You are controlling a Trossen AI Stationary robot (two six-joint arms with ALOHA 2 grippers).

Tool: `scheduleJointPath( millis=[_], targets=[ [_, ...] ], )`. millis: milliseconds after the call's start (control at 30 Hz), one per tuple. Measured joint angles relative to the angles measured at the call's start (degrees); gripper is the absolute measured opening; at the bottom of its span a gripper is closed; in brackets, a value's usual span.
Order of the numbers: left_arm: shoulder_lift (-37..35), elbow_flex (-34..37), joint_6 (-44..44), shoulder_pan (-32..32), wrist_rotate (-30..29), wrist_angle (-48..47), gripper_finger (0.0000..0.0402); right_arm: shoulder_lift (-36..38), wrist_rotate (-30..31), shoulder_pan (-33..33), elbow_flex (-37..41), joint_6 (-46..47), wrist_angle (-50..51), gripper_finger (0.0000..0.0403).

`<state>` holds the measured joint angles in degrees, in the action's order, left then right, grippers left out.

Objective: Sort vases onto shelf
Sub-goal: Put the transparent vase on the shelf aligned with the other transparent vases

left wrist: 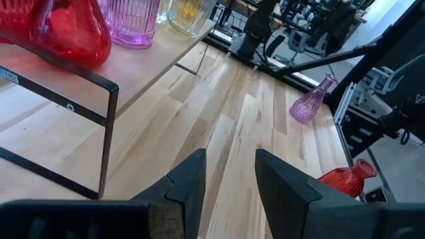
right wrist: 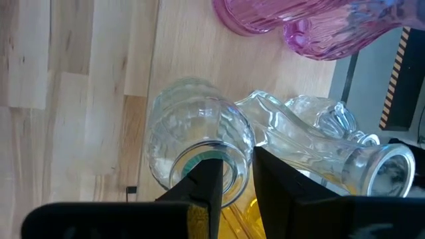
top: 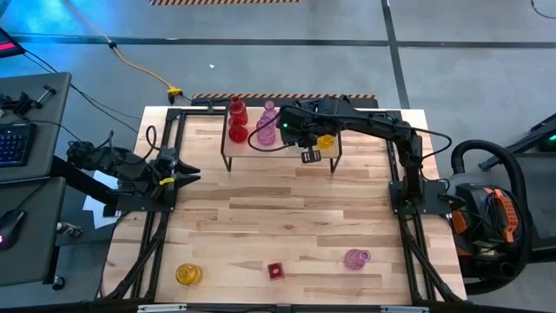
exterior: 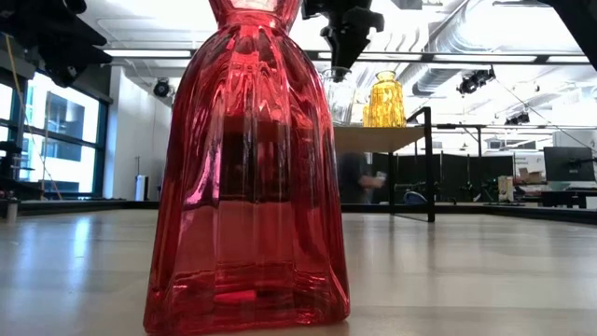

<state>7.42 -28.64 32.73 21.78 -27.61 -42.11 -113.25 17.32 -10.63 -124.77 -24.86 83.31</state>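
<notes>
Shelf (top: 233,141) held two red, pink, clear and yellow vases. Right gripper (right wrist: 229,174) clamped on clear vase (right wrist: 192,136) rim there — placement under way. Left gripper (left wrist: 230,174) apart, idle at table's left edge. Yellow vase (top: 188,275), red vase (top: 275,270), pink vase (top: 356,258) remained on table.

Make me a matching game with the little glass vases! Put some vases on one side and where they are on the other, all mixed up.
Vases:
1. yellow vase
2. small red vase
3. pink vase
4. two red vases

Places:
A. on the table's front edge, in the middle
B. on the shelf, at its left end
C. on the table, front left corner
D. on the table, front right, standing upright

Pairs: 1-C, 2-A, 3-D, 4-B
</notes>
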Motion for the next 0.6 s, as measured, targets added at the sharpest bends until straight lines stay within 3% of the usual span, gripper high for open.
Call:
scheduleJointPath(
  millis=[600],
  targets=[
    [0.0, 0.0, 0.02, 0.0, -0.01, -0.02, 0.012, -0.02, 0.07, -0.31, 0.0, 0.49, -0.81, 0.0066]
  ],
)
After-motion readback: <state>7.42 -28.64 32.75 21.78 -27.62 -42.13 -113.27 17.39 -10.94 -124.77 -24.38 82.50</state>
